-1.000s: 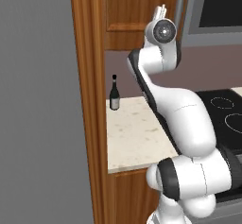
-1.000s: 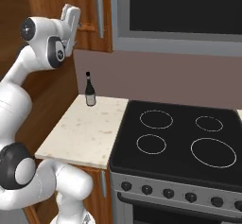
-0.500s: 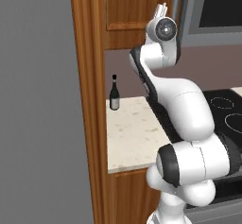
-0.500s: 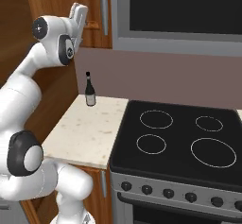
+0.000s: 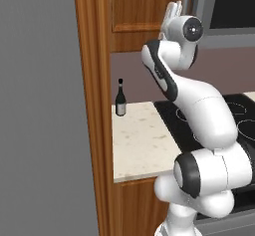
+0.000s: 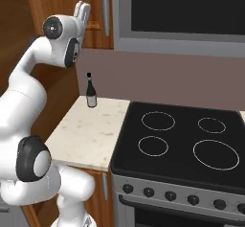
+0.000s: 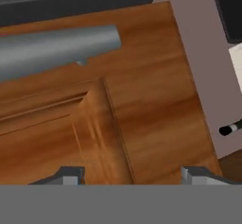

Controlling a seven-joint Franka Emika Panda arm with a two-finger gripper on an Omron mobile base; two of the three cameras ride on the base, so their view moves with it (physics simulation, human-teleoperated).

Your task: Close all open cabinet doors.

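One reddish-brown cabinet door [image 7: 142, 105] of grained wood takes up the hand view, with a recessed framed panel whose moulded corner sits near the middle and a round silver bar handle [image 7: 56, 48] standing off its face on a small post. Both finger tips [image 7: 71, 175] rise close in front of that wood, wide apart with nothing between them, so the gripper [image 6: 82, 11] is open and holds nothing. From the base views the gripper points up against the lower edge of the door [image 5: 144, 11], beside the long handle [image 6: 105, 8], above the back left corner of the worktop.

That worktop [image 6: 86, 135] is pale speckled stone, square-edged. A small dark bottle [image 6: 91, 93] with a slim neck stands upright at its back edge, near the mauve wall. Just right of the worktop lies a flat black glass hob [image 6: 182, 140] with four thin white rings, above a steel front with a row of round dark knobs [image 6: 172, 195].

Compared with half a second ago, the gripper has shifted a little further right across the door's lower frame; bottle and door look unchanged.
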